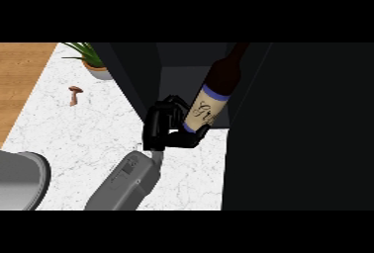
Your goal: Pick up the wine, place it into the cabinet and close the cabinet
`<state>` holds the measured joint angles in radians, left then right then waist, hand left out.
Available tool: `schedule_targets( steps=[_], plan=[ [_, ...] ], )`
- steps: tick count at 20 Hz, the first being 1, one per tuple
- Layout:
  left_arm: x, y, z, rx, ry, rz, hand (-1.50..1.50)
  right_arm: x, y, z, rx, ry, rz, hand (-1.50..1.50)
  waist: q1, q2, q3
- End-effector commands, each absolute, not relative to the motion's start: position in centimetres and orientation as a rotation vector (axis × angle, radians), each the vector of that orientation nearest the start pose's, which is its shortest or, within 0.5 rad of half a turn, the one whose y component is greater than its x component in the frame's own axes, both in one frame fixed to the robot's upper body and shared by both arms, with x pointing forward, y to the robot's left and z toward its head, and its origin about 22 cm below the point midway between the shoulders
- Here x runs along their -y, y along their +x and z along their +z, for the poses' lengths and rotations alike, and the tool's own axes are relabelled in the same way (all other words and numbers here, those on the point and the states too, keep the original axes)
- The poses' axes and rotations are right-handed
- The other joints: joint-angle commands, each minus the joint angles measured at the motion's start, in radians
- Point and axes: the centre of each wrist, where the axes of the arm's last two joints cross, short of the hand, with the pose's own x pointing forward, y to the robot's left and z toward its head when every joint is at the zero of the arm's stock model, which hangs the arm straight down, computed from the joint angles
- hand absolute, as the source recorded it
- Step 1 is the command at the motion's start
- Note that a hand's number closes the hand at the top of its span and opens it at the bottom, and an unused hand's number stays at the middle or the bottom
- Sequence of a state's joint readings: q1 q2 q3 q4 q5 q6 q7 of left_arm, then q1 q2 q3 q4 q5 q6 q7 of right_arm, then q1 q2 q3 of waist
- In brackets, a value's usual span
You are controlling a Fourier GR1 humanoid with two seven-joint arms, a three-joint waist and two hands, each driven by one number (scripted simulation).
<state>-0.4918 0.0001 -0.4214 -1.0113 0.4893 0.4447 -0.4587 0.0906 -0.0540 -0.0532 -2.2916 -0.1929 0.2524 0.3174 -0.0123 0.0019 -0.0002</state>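
Head view, left hand (pixel 169 129) gripping wine bottle (pixel 216 89), tilted w/ neck inside open dark cabinet (pixel 292 123)

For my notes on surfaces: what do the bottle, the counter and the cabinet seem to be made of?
The bottle, held by the robot hand, looks like dark brown glass with a faint sheen; its cream label with blue bands looks like paper. The counter looks like polished white marble, given the grey veins. The cabinet is plain matt black, perhaps painted wood or laminate; I cannot tell which.
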Motion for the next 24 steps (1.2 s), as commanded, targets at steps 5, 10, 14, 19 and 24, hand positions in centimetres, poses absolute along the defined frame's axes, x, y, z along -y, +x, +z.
schedule_targets(
  steps=[5,10,14,19,24],
  plan=[
    [-9.5,32.9,-3.5,1.710,-0.164,0.136,1.50,24.1,15.4,14.5,1.881,0.173,0.187,-1.50,-0.002,-0.001,0.000],
    [-10.9,32.1,-5.4,1.693,-0.232,0.222,1.50,23.6,17.3,13.7,1.885,0.177,0.217,-1.50,0.004,0.000,0.000],
    [-10.2,33.4,-5.4,1.685,-0.277,0.237,1.50,24.5,16.4,15.8,1.884,0.184,0.217,-1.50,-0.005,0.001,0.000],
    [-10.3,34.8,-5.3,1.680,-0.258,0.212,1.50,23.1,16.0,14.3,1.891,0.211,0.195,-1.50,-0.010,0.002,0.000],
    [-10.1,36.5,-4.3,1.665,-0.274,0.220,1.50,23.9,18.6,12.8,1.888,0.238,0.198,-1.50,-0.022,0.007,-0.001]
  ],
)
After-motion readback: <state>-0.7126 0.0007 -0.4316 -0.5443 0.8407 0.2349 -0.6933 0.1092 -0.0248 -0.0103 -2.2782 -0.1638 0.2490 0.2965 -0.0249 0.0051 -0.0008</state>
